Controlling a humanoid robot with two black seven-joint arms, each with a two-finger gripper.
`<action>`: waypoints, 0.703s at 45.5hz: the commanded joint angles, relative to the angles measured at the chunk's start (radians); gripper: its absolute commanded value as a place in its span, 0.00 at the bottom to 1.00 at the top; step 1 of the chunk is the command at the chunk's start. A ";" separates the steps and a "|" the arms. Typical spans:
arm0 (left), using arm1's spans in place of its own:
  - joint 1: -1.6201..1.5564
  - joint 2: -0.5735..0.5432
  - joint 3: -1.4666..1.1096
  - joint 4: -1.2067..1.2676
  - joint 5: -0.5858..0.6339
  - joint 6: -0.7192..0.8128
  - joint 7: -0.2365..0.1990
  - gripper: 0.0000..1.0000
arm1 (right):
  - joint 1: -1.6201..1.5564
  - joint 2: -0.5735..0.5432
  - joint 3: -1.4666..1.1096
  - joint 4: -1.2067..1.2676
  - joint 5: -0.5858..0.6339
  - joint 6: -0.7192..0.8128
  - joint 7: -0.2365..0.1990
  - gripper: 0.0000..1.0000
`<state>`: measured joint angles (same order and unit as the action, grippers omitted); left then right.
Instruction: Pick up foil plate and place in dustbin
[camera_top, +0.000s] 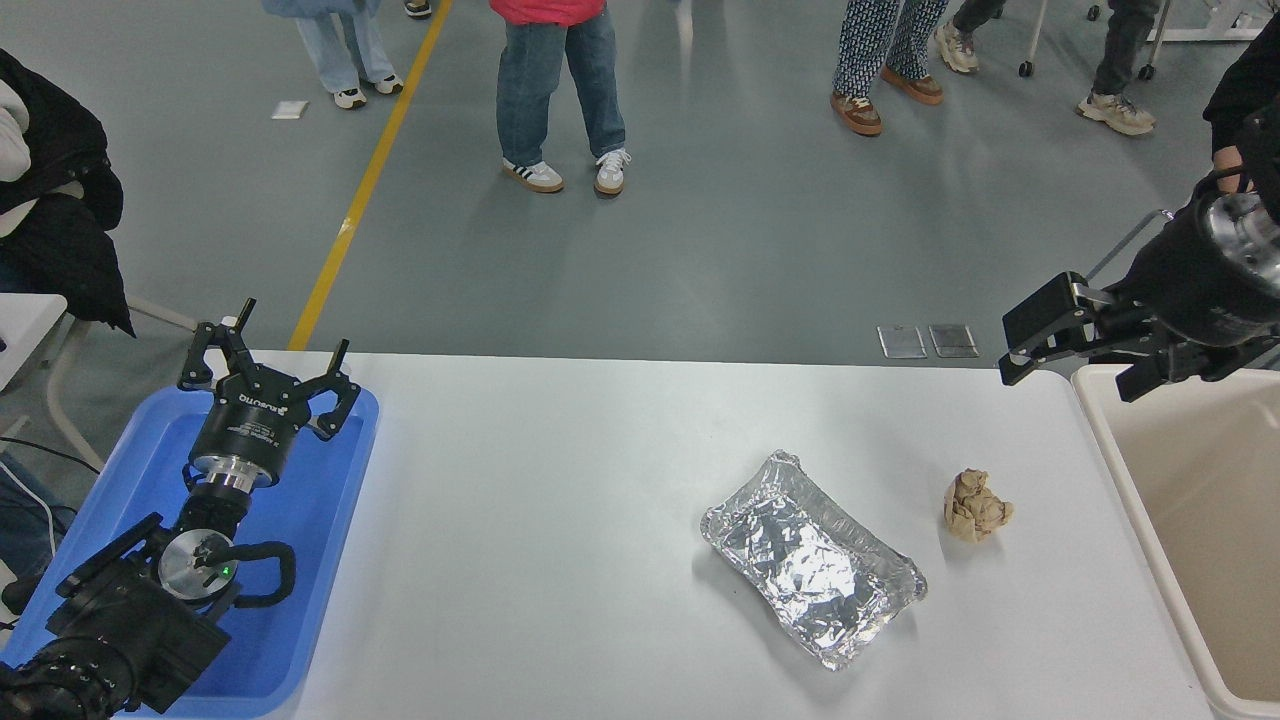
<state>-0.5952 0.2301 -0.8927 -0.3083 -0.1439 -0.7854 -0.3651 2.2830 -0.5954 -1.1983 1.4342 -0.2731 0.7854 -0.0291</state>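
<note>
The foil plate (812, 570), a crinkled silver tray, lies flat on the white table (560, 520) right of centre, skewed diagonally. At the right edge stands the beige dustbin (1120, 470), and what shows of its inside is bare. High above the bin's far-left corner, my right gripper (1075, 355) hangs open with nothing between its fingers, well away from the plate. My left gripper (265, 360) is parked open over the blue tray at the lower left.
A crumpled brown paper ball (976, 506) sits between the plate and the bin. The blue tray (320, 520) lies at the table's left end. Several people stand on the grey floor beyond the far edge, and a dark-sleeved person is at the upper right.
</note>
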 joint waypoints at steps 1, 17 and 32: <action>0.000 0.000 0.000 0.000 0.000 0.000 0.000 1.00 | -0.010 -0.009 0.000 -0.005 -0.001 0.000 0.000 1.00; 0.000 0.000 0.000 0.000 0.001 0.000 0.000 1.00 | -0.019 -0.017 0.016 -0.005 0.006 0.000 0.000 1.00; 0.000 0.000 0.000 0.000 0.001 0.000 0.000 1.00 | -0.027 -0.011 -0.039 -0.029 0.071 0.000 0.002 1.00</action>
<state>-0.5952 0.2301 -0.8930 -0.3083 -0.1434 -0.7854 -0.3651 2.2607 -0.6104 -1.2014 1.4167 -0.2281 0.7854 -0.0279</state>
